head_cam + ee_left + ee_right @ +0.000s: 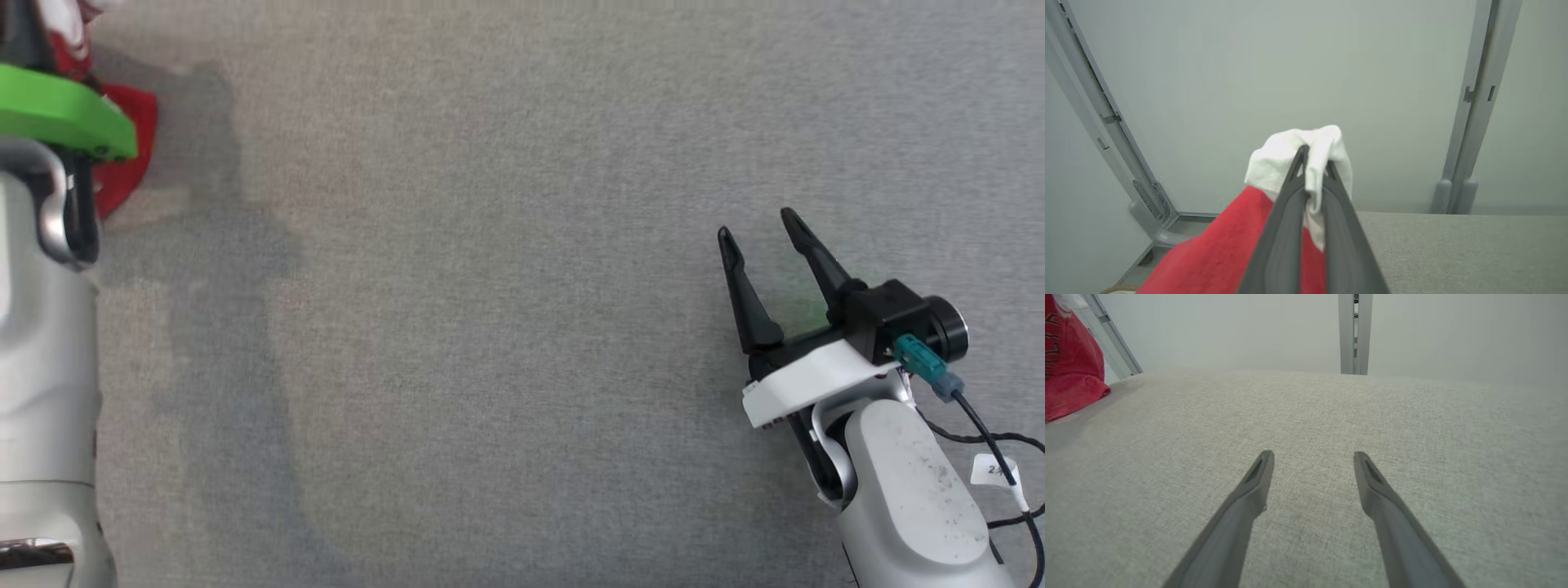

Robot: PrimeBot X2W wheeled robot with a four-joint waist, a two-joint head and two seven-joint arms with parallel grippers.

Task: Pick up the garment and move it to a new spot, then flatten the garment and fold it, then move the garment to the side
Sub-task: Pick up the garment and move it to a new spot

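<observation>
Work surface [490, 327]: grey woven fabric, evenly lit. Plain pale grey wall [1290, 61] behind it. Grey metal frame posts [1354, 335] along the edges.

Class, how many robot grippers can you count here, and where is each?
2. The left gripper, at the far left, is shut on white cloth of the garment. The right gripper is open over the grey table, at the right.

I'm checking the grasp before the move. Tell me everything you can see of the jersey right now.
The jersey is soft red cloth with a white part and black lettering, partly readable from the right wrist. It is bunched, not flat. The left hand is shut on a fold of the white part, which bulges over the fingertips. The red body hangs below, near the grey table's far left corner, and its lower end seems to touch it.
</observation>
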